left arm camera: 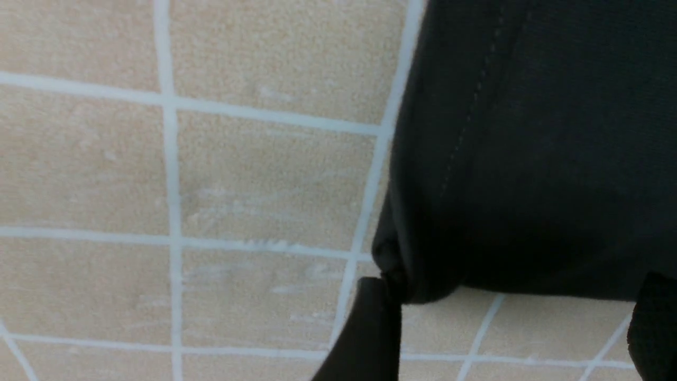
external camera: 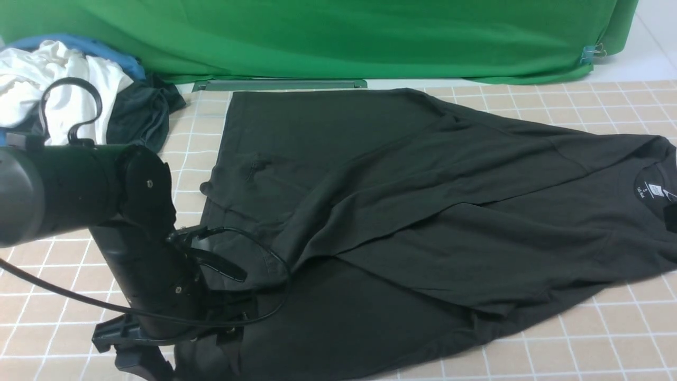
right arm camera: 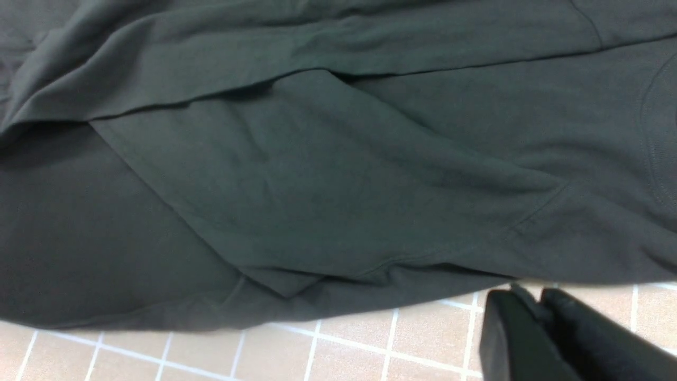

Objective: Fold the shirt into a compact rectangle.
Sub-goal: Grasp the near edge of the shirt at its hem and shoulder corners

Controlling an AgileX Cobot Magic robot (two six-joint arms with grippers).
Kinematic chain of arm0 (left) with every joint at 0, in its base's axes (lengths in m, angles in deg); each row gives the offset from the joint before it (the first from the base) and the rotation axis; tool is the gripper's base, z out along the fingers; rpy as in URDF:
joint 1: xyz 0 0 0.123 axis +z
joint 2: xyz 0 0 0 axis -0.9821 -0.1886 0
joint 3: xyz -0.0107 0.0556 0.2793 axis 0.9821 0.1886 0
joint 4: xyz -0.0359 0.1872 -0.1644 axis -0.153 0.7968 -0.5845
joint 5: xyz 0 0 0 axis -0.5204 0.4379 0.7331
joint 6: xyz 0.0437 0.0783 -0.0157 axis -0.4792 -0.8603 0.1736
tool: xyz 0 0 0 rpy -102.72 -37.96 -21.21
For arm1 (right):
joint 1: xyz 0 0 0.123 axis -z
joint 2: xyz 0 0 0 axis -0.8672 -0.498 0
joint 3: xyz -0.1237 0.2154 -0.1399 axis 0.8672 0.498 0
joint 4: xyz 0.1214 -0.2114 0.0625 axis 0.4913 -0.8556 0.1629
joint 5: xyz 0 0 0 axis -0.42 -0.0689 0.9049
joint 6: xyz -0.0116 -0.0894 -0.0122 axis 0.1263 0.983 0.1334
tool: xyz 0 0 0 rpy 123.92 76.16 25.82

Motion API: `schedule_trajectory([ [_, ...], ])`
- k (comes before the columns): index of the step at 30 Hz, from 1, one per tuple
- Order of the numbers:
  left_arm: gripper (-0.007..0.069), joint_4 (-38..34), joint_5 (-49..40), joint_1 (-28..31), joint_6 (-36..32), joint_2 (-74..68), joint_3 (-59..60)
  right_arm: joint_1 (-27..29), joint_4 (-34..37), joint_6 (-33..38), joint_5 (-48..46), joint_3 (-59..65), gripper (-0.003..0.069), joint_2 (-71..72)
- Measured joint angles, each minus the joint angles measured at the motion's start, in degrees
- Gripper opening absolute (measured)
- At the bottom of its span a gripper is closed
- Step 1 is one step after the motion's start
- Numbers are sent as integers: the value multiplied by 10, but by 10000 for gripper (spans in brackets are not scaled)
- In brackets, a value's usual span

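The black shirt (external camera: 402,211) lies across the tiled table, its far side folded over towards the middle, with the white neck label (external camera: 655,189) at the far right. My left arm (external camera: 137,254) reaches down at the shirt's near left corner. In the left wrist view my left gripper (left arm camera: 513,323) is open over bare tile. The hemmed corner of the shirt (left arm camera: 529,159) lies just past its fingertips and touches one finger (left arm camera: 373,328). In the right wrist view my right gripper (right arm camera: 531,301) is shut over tile, just short of the edge of the shirt (right arm camera: 317,185).
A heap of clothes sits at the back left: a white garment (external camera: 63,79), a smaller dark grey garment (external camera: 143,114) and blue cloth (external camera: 79,45). A green backdrop (external camera: 338,37) hangs behind, with a metal strip (external camera: 280,84) at its foot. Bare tiled cover (external camera: 608,338) shows at the near right.
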Motion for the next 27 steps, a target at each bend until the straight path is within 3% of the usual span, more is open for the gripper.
schedule_trajectory([
  [6, 576, 20, 47, 0, 17, -9, 13, 0, 0, 0, 1, 0, 88, 0],
  [14, 573, 11, 46, 0, 17, -29, 16, 0, 0, 0, 5, 0, 92, 0],
  [17, 535, 12, 47, 0, 17, -29, 16, 0, 0, 0, 6, 0, 92, 0],
  [20, 433, 12, 45, 3, 17, -29, 16, 0, 0, 0, 6, 0, 92, 0],
  [23, 273, 7, 46, 4, 16, -29, 16, 0, 0, 0, 6, 0, 92, 0],
  [25, 127, 1, 49, 4, 16, -29, 16, 0, 0, 0, 6, 0, 92, 0],
  [27, 57, -4, 51, 4, 16, -29, 16, 0, 0, 0, 6, 0, 92, 0],
])
